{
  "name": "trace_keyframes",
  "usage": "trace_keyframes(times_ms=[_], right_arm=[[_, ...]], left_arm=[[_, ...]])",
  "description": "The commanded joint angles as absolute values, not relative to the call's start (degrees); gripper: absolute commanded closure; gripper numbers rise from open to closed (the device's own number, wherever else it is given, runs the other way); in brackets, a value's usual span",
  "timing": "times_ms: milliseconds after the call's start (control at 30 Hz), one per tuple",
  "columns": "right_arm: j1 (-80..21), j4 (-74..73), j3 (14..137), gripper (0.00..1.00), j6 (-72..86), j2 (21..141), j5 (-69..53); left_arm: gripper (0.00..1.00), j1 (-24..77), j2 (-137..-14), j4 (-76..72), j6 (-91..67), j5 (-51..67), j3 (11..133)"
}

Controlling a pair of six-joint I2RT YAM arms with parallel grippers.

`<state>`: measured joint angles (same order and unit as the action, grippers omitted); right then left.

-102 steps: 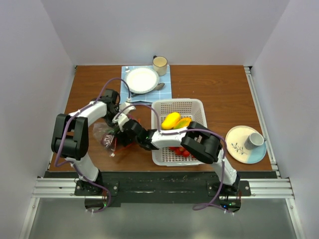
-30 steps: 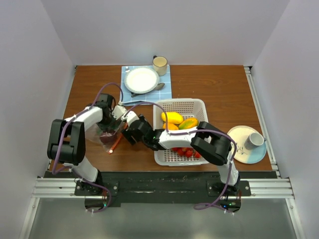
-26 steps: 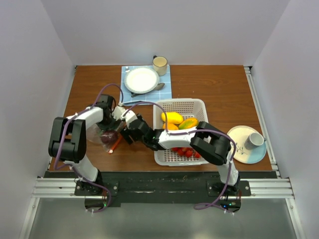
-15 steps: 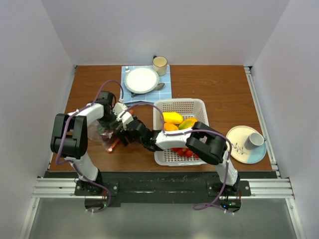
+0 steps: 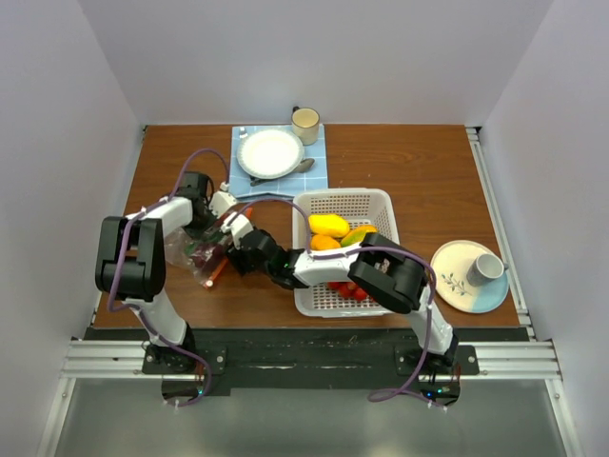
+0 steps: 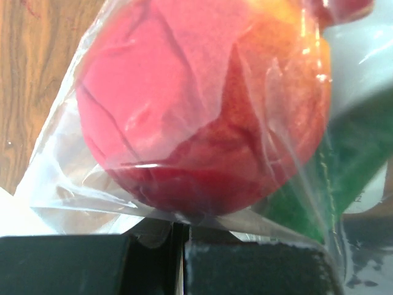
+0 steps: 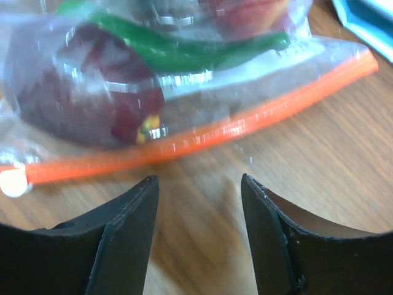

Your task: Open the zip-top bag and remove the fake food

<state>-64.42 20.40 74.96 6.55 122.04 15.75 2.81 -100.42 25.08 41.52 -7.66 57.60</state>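
Clear zip-top bag [image 5: 193, 255]: on the table [image 5: 428, 171], left of the white basket [image 5: 343, 193]; holds three fake food [image 6: 202, 110] pieces, one red-orange, one maroon, one green.
White basket: one yellow, one orange and one green-orange piece, plus small red ones.
Left gripper [image 6: 183, 236]: pinched shut on the bag's film.
Right gripper [image 7: 199, 206]: jaws apart, empty, just before the orange zip strip [image 7: 202, 138].

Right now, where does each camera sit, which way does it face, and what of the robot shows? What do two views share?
Top external: above and behind the bases, looking down on table, white basket, both arms.
Left wrist: on the left arm, close against the zip-top bag and a red fruit; left gripper shut on its plastic.
Right wrist: low over the wood, facing the bag's orange zip strip; right gripper open.
Shared: both wrist views show the bag's green piece.
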Motion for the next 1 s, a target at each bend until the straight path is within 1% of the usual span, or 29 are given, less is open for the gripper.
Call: trace_keyframes(times_ms=[0, 67, 167, 200, 300, 400, 567, 733, 867, 967], right_arm=[[-64.0, 21.2, 81.1, 0.39, 6.2, 125.3, 17.0], [-64.0, 21.9, 82.3, 0.37, 6.0, 126.7, 16.8], [-64.1, 21.8, 85.6, 0.31, 6.2, 128.4, 16.1], [-64.1, 22.1, 86.3, 0.27, 6.4, 129.2, 15.7], [-64.1, 24.2, 87.5, 0.18, 7.4, 128.9, 13.1], [-64.1, 26.8, 86.7, 0.12, 8.4, 128.0, 9.8], [-64.4, 29.5, 86.7, 0.08, 8.3, 127.5, 6.7], [-64.7, 30.3, 89.6, 0.05, 9.5, 129.5, 5.2], [-65.7, 31.2, 92.2, 0.01, 10.1, 130.9, 5.2], [-65.7, 30.8, 94.2, 0.01, 10.5, 132.0, 5.6]], left_arm=[[1.0, 2.2, -104.3, 25.8, 41.7, -3.7, 54.1], [1.0, 2.2, -104.5, 26.4, 41.6, -2.8, 54.6], [1.0, 2.3, -104.4, 27.9, 40.8, -1.2, 55.5], [1.0, 2.3, -104.4, 28.1, 40.6, -1.0, 55.6], [1.0, 2.5, -104.2, 28.7, 40.4, -0.4, 55.7], [1.0, 2.8, -104.7, 28.7, 40.0, -0.4, 55.7], [1.0, 3.4, -105.8, 28.9, 38.9, 1.4, 56.3], [1.0, 4.4, -106.0, 30.5, 36.9, 4.5, 57.3], [1.0, 4.7, -106.8, 31.3, 36.0, 5.7, 57.8], [1.0, 4.8, -107.3, 32.2, 35.7, 6.6, 58.0]])
